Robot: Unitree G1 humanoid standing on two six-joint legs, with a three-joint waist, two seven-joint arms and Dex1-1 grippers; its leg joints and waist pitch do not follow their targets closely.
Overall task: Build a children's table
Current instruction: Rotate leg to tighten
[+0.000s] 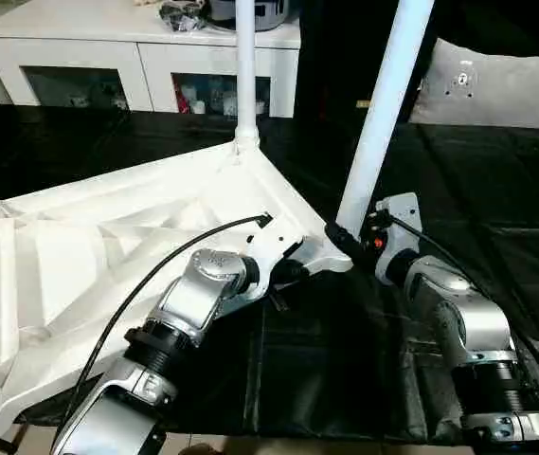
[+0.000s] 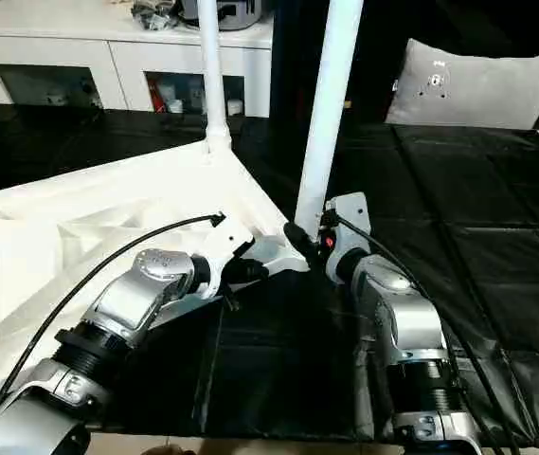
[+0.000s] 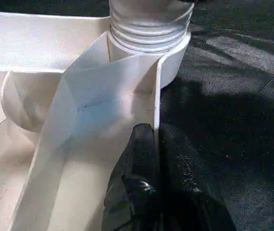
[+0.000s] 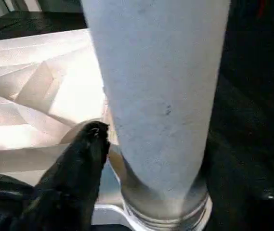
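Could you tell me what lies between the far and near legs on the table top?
In the left eye view, only the table top's raised rim; between far leg and near leg.

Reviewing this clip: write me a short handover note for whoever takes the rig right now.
Left gripper: shut, pinching the rim wall of the table top beside the near corner socket.
Right gripper: fingers around the base of the near leg, which leans at a slant at that socket, threads still showing.
Table top lies underside up on the black mat.
Done: far leg stands in its socket; legs also sit in the two left corners.
Left: seat the near leg fully, then turn the table over.
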